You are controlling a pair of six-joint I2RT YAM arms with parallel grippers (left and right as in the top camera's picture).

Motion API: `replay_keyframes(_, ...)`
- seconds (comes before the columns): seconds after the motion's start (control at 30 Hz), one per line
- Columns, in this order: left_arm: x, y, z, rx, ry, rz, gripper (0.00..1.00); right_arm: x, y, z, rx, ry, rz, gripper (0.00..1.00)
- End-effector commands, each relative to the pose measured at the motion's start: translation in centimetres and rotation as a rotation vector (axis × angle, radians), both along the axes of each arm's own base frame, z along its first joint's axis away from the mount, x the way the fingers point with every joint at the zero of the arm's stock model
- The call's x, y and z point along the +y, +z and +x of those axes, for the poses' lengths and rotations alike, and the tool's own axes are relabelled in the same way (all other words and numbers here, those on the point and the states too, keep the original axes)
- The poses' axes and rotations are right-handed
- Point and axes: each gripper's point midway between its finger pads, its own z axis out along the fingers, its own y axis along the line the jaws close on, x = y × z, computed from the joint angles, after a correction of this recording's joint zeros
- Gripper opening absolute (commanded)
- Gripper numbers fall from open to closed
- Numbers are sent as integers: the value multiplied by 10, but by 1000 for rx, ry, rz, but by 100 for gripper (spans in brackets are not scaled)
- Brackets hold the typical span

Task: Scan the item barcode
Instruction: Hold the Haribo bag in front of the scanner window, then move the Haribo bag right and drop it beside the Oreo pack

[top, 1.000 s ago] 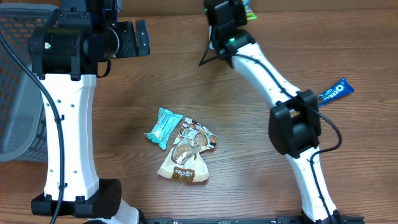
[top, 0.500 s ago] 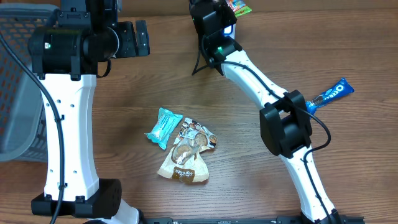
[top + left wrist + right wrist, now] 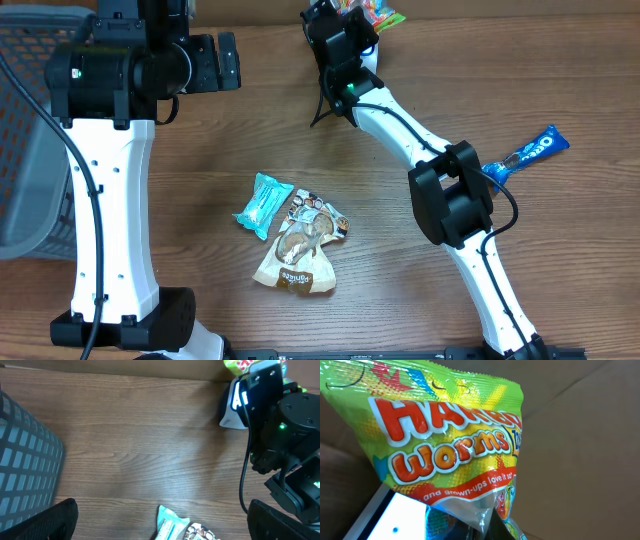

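Over the last second the right gripper (image 3: 352,22), clenched on the gummy worms bag (image 3: 445,435), has swung left at the table's twelve o'clock above the scanner (image 3: 230,412), so a read looks imminent, while the left gripper (image 3: 222,60) hangs spread and empty.

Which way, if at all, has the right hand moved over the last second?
Yes. In the overhead view the right hand, shut on the gummy worms bag, has swung left along the far edge, away from the stationary Oreo pack.
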Motion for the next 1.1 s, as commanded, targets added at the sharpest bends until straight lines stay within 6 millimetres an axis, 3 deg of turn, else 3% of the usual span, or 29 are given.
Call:
replay_keyframes(0.0,-1,-2,1,3,-16,12,100,-15,34,-1,-73,-74,-16,4)
replay_keyframes(0.2,-1,-2,1,3,-16,12,100,-16,48,-2,-123,-91,-30,4)
replay_keyframes(0.67,-1,-2,1,3,-16,12,100,-18,59,-6,-136,-113,-17,4)
replay_keyframes(0.9,-1,-2,1,3,-16,12,100,-8,95,-27,-44,-8,141,4)
replay_keyframes(1.07,-1,-2,1,3,-16,12,100,-23,139,-70,47,6,352,4)
